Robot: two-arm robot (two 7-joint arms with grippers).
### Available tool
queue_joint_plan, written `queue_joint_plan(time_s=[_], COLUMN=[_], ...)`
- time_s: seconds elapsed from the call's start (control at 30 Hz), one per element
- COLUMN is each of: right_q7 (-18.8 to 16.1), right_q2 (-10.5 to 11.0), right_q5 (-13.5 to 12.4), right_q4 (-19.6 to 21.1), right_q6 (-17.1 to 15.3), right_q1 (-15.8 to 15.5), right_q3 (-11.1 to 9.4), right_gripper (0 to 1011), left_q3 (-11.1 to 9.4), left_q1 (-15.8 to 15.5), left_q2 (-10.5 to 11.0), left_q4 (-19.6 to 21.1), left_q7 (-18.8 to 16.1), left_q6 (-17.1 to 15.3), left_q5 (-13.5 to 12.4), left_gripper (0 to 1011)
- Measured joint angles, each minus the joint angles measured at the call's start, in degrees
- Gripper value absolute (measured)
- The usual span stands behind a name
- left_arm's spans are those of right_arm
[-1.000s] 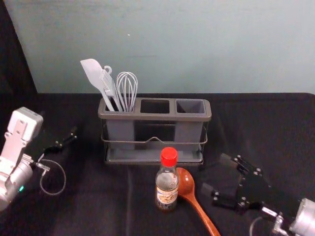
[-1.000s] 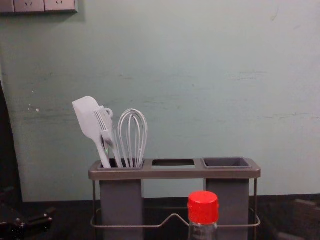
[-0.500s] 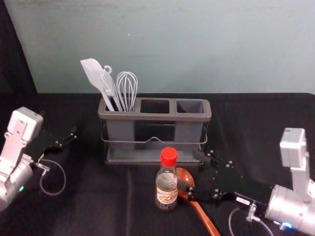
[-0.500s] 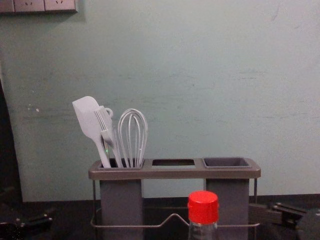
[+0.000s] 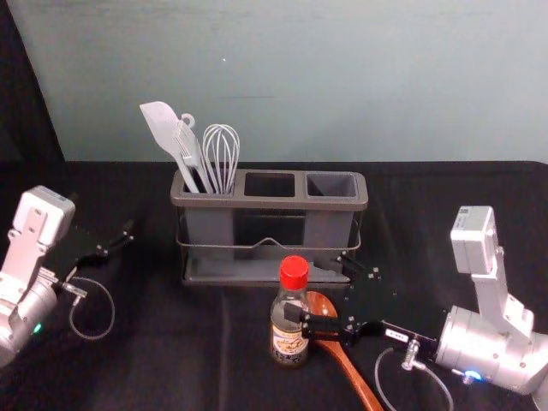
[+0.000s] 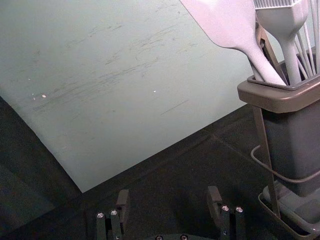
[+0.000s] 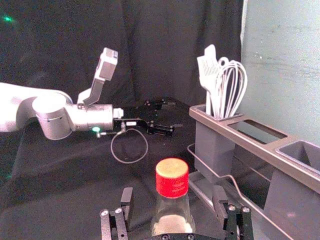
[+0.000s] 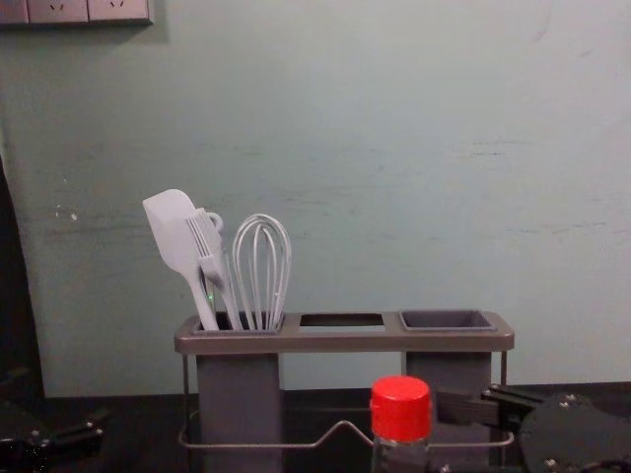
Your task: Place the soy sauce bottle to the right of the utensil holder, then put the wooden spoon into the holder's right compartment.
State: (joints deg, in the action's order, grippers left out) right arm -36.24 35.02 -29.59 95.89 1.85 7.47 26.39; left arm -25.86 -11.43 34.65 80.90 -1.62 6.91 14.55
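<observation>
Right gripper (image 5: 303, 288) low in front of utensil holder (image 5: 257, 203), fingers spread, soy sauce bottle (image 5: 290, 330) between them with visible gap either side in right wrist view. Bottle upright on dark-covered surface (image 5: 171, 360), red cap on. Wooden spoon (image 5: 360, 385) lies just beside bottle, bowl toward holder, handle slanting toward near right, passing under right gripper. Spatula (image 5: 160, 124), brush (image 5: 189, 145) and whisk (image 5: 221, 158) stand in holder's left compartment. Left gripper (image 5: 101, 216) parked left of holder, fingers apart.
</observation>
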Motion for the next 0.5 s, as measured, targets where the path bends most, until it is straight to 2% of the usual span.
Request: queue_joint_plan(time_s=[0.5], right_q7=[0.5], right_q2=[-2.6], right_q5=[0.4], right_q4=[-2.8], right_q6=[-1.0], right_q1=[3.8], right_q3=[2.3], right_gripper=[1003], left_q3=[0.0], left_q1=[0.0], left_q2=[0.0], left_q4=[0.0], left_q7=[0.0], left_q6=[0.0], left_q5=[0.0], left_gripper=[1011])
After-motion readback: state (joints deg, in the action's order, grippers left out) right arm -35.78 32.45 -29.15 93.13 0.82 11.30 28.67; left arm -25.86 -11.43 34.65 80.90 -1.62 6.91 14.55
